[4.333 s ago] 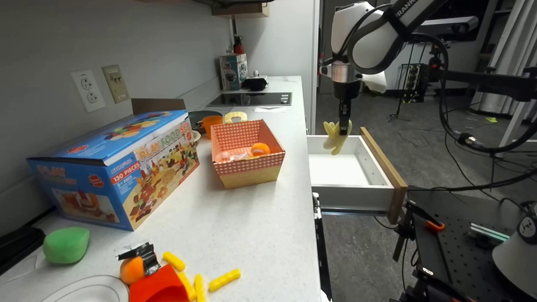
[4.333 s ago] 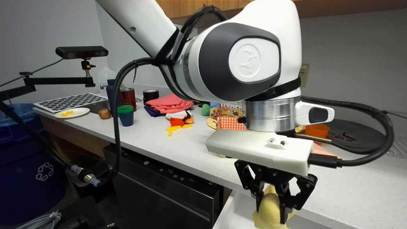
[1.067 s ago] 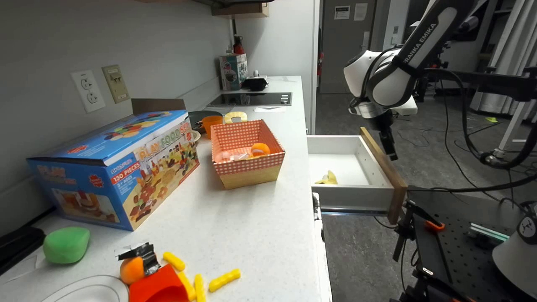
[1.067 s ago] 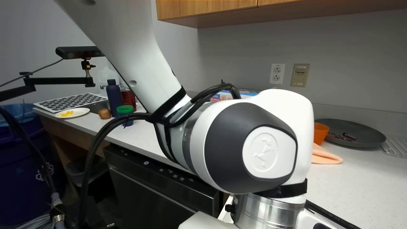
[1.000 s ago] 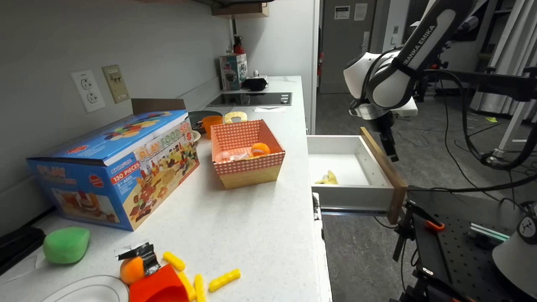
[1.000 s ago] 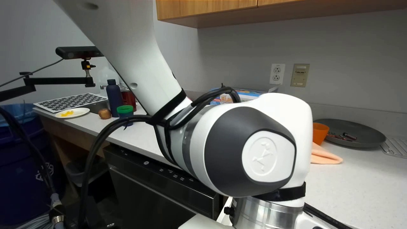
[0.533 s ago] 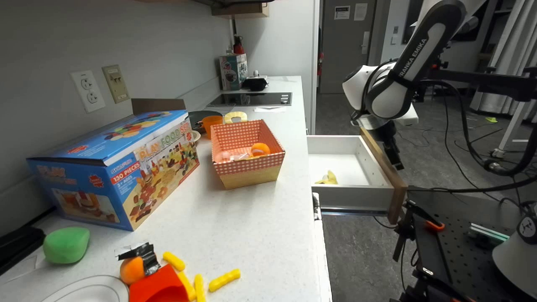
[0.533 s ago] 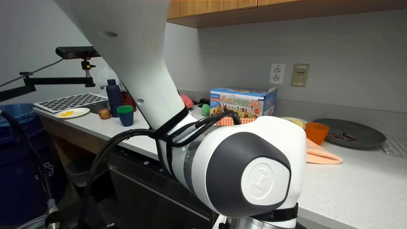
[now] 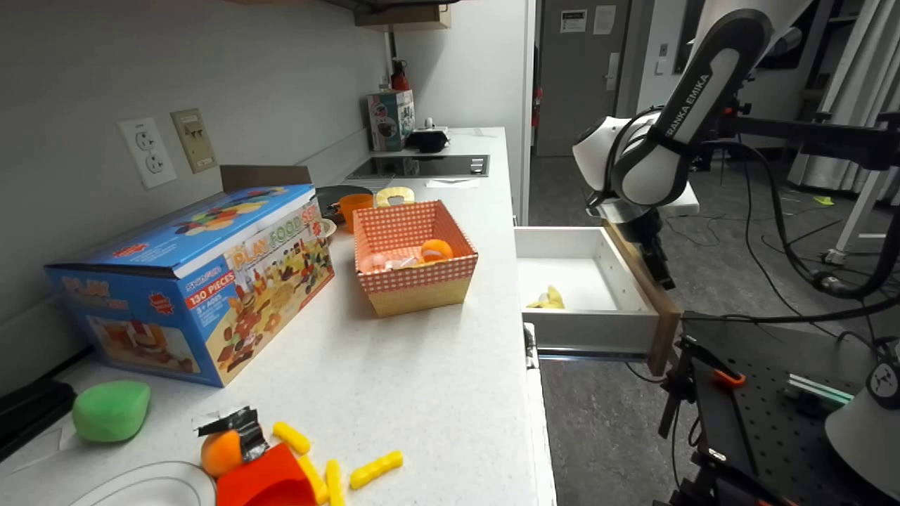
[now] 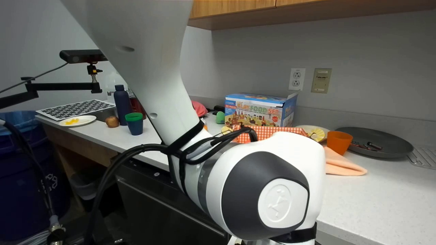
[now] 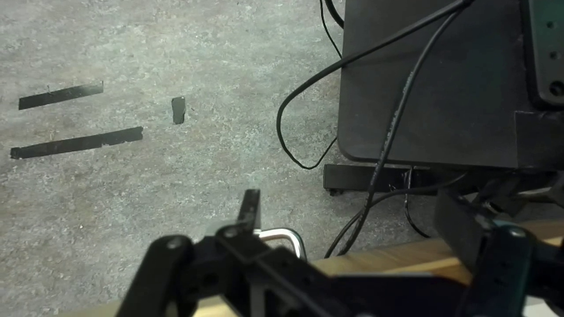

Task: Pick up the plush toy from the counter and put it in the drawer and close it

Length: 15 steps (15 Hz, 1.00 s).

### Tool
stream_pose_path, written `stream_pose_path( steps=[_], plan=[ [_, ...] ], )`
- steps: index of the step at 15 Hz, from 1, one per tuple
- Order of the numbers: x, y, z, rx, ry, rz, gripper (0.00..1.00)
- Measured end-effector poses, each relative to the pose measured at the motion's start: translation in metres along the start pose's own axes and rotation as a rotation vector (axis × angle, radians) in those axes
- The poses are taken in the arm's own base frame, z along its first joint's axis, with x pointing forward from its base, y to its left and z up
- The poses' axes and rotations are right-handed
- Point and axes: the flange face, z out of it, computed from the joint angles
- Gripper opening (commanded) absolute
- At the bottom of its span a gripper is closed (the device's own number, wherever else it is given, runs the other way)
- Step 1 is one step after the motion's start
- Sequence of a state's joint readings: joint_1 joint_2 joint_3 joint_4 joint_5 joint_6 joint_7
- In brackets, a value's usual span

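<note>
Ok, drawer (image 9: 595,330) w/ toy (image 9: 550,300); basket (image 9: 422,295) w/ orange item (image 9: 436,250).

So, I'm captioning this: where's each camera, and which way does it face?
In an exterior view: above the counter, facing along it, open drawer alongside; arm and hand show.
In an exterior view: at the counter's front, facing across it to the wall; arm shows, hand out of frame.
Wrist view: on the arm, facing down at floor and drawer front; parted fingers show.
Both exterior views share the toy box.
</note>
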State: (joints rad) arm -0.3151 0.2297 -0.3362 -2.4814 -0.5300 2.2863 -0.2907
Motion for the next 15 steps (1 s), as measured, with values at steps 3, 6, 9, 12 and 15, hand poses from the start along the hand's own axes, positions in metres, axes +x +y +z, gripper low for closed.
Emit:
stream_pose_path(
  steps=[3,6,9,12,15],
  plan=[
    [0.005,-0.002,-0.004,-0.003,0.031,-0.005,1.00],
    [0.014,-0.006,-0.012,-0.007,0.080,-0.020,1.00],
    [0.025,-0.013,-0.022,-0.013,0.138,-0.038,1.00],
    [0.038,-0.022,-0.034,0.002,0.196,-0.057,1.00],
    [0.050,-0.031,-0.046,0.029,0.246,-0.084,1.00]
  ],
)
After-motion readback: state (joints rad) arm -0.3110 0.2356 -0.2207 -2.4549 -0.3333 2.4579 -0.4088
